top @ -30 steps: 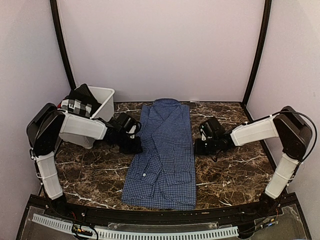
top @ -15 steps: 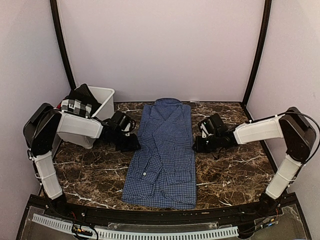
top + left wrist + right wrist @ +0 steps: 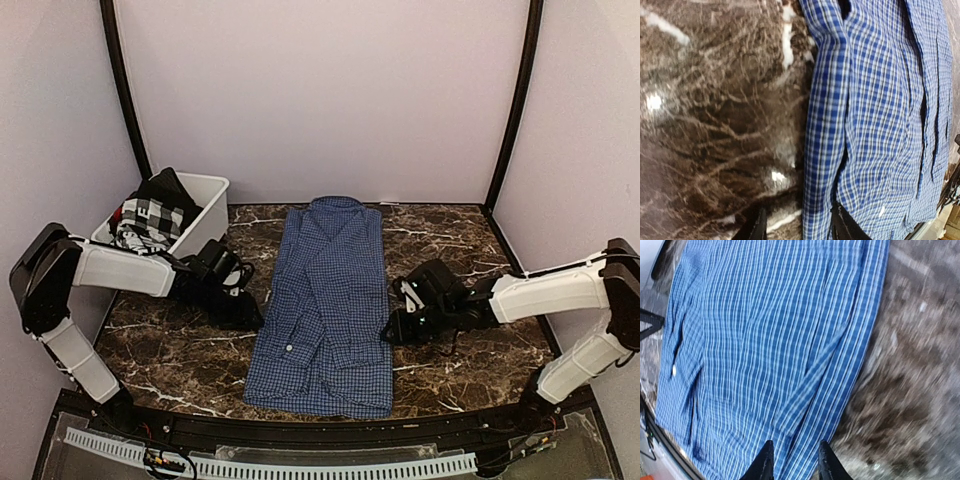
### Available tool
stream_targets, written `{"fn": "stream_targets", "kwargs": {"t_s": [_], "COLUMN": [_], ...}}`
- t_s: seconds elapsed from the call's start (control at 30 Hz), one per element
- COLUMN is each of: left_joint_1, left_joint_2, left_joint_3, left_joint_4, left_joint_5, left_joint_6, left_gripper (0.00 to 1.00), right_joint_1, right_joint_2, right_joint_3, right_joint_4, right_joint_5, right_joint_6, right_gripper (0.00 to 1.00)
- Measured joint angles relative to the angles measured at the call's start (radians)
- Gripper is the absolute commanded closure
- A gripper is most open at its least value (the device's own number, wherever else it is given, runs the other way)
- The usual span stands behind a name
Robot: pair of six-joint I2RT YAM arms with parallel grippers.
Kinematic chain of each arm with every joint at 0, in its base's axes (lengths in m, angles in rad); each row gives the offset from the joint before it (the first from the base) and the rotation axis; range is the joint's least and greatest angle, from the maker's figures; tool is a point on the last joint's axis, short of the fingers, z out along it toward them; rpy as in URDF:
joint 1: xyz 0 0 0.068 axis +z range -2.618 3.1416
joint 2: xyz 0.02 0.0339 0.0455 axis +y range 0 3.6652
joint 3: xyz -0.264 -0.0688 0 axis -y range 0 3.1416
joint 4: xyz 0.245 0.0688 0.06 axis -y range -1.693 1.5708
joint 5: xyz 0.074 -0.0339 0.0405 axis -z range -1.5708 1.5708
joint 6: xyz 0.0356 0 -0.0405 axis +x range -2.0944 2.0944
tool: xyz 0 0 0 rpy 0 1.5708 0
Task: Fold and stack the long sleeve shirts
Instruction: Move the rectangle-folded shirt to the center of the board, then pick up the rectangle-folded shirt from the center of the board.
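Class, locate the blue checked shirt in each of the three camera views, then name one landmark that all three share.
Top external: the blue checked shirt lies in the centre, collar far, between the arms.
Left wrist: it fills the right half.
Right wrist: it covers the left and middle.
Shared landmark: the dark marble tabletop bordering the shirt's edge.

In your left wrist view the fingers (image 3: 845, 227) are cropped by the bottom edge, and the blue checked shirt (image 3: 880, 125) runs out past the top and bottom edges. In your right wrist view the desk (image 3: 910, 365) is smeared by blur, veining unreadable.
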Motion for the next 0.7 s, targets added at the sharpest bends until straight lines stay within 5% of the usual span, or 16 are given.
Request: {"fn": "stream_targets", "kwargs": {"t_s": [0.7], "left_joint_1": [-0.109], "left_joint_2": [-0.077], "left_joint_3": [-0.101], "left_joint_4": [-0.003], "left_joint_5": [0.111], "left_joint_6": [-0.031], "left_gripper": [0.62], "right_joint_1": [0.117], "right_joint_2": [-0.047], "right_joint_3": [-0.151], "right_joint_4": [0.104], "right_joint_5": [-0.057], "right_joint_6": [0.252], "right_gripper": [0.63]}}
